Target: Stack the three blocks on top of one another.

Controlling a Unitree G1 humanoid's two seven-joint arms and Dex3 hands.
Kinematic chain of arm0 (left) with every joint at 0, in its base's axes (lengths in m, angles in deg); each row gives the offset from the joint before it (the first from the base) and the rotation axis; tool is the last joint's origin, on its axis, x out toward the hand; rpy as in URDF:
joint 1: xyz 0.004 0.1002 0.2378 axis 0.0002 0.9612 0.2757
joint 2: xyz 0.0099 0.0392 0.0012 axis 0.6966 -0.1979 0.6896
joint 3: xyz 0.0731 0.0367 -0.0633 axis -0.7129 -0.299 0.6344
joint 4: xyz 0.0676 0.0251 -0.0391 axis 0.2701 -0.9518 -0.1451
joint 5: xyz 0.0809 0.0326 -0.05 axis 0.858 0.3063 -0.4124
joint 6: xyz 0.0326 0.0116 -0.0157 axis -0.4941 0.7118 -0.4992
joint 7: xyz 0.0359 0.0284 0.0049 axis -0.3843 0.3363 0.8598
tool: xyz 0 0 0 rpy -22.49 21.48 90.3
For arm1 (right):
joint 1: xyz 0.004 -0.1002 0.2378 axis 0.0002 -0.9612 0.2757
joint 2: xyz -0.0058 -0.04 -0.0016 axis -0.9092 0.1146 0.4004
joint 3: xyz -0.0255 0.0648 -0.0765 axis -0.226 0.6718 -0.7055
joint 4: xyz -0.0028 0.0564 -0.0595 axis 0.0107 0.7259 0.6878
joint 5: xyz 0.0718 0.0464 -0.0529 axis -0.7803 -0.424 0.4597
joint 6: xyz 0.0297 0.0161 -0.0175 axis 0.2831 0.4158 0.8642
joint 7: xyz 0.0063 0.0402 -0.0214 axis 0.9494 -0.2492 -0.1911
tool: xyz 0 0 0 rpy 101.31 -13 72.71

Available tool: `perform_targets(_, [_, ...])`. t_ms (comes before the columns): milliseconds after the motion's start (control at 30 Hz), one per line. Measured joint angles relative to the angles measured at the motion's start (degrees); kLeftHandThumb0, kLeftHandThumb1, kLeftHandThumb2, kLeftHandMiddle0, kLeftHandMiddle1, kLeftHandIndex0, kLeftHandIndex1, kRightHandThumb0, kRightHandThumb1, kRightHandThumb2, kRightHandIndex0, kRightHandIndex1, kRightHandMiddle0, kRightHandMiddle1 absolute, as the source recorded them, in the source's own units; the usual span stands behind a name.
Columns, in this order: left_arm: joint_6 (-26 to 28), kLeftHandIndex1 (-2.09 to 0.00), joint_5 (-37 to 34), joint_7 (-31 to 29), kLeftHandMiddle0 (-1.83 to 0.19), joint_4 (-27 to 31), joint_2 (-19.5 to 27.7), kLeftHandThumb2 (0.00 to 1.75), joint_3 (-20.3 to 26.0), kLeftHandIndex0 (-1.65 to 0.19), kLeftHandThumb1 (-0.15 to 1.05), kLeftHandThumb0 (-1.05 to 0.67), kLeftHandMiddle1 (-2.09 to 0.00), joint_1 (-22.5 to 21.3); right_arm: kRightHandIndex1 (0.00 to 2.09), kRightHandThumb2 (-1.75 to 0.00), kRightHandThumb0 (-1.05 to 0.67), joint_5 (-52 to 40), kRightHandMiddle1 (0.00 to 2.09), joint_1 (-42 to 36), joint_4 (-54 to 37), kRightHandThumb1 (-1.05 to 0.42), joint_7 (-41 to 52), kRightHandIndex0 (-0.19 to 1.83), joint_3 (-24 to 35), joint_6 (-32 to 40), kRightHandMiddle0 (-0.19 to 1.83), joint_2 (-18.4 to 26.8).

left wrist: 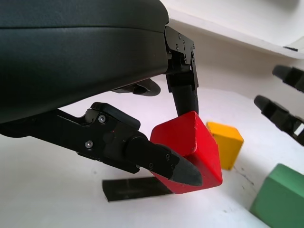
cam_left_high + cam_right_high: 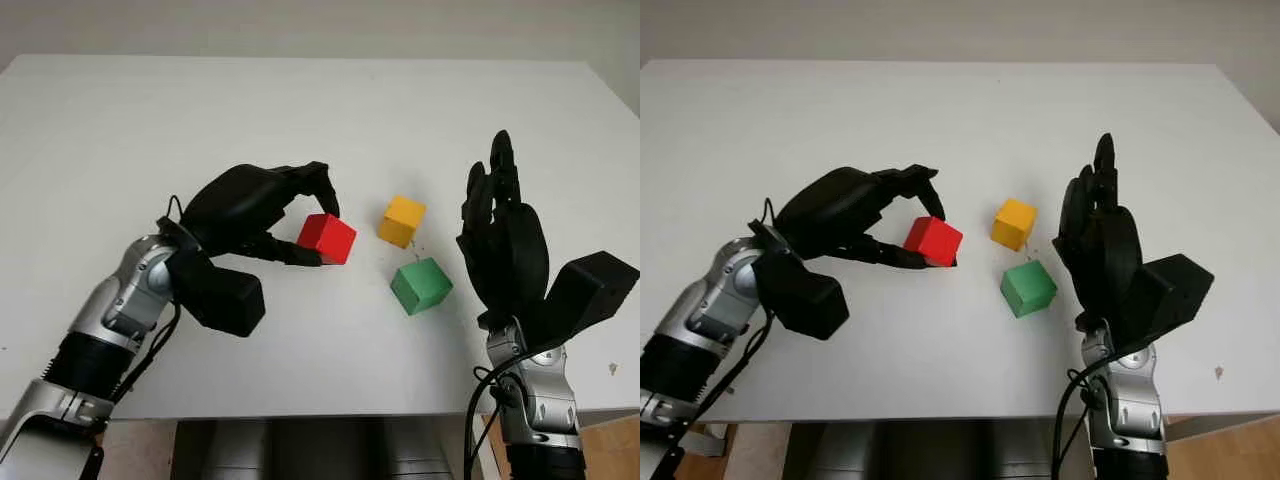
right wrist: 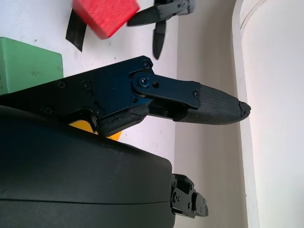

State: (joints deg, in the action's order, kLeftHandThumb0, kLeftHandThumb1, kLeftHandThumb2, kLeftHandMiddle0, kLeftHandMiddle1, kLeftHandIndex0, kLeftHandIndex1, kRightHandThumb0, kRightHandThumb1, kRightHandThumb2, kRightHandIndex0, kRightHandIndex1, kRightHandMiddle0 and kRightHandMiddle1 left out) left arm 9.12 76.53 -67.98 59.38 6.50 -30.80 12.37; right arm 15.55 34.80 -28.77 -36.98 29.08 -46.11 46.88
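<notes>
White and bare apart from three blocks, the tabletop (image 2: pixel 300 120) stretches away from the robot toward a pale wall at the far edge. Near its middle, the left hand (image 2: pixel 262 215) reaches in from the near left, and its fingers (image 1: pixel 161 161) are closed on the red block (image 2: pixel 327 238): one fingertip presses the block's near lower side, while another comes down on its far upper edge. In the left wrist view the red block sits tilted, one corner raised, with a dark strip against the white surface beneath it, so it appears lifted slightly clear rather than lying flat. Just to the right of it, and apart from it, stands the yellow block (image 2: pixel 402 220), resting on the tabletop with a corner turned toward the robot. Nearer the robot and a little further right lies the green block (image 2: pixel 421 285), also on the surface, close beside the yellow one but not touching it. None of the three blocks is stacked on another. The right hand (image 2: pixel 502 235) stands just to the right of the green and yellow blocks, palm turned toward them, open and holding nothing, its fingers pointing toward the far side of the tabletop. In the right wrist view the green block (image 3: pixel 28 71) shows close beside that hand's shell, with a sliver of yellow beneath one finger.
</notes>
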Motion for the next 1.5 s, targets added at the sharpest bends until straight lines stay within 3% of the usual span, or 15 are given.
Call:
perform_targets(467, [0.10, -1.67, 2.68, 5.14, -0.32, -4.61, -3.23, 0.13, -2.67, -0.17, 1.05, -0.42, -0.01, -0.07, 0.00, -0.64, -0.76, -0.65, 0.00, -0.69, -0.85, -1.05, 0.09, -0.19, -0.05, 0.08, -0.19, -0.26])
perform_targets(833, [1.33, -1.55, 7.89, 9.72, -0.37, -6.47, -2.05, 0.08, -3.25, -0.26, 1.04, -0.42, -0.01, 0.04, 0.00, -0.64, -0.75, -0.54, 0.00, -1.00, -0.83, -1.05, 0.15, -0.19, -0.04, 0.01, -0.19, -0.27])
perform_targets(1500, [6.69, -1.48, 11.14, 9.86, -0.37, -1.78, 0.04, 0.05, -3.38, -0.32, 1.03, -0.41, -0.02, 0.88, 0.00, -0.64, -0.77, -0.42, 0.00, -0.98, -0.73, -1.05, 0.44, -0.19, 0.16, 0.07, -0.19, -0.25])
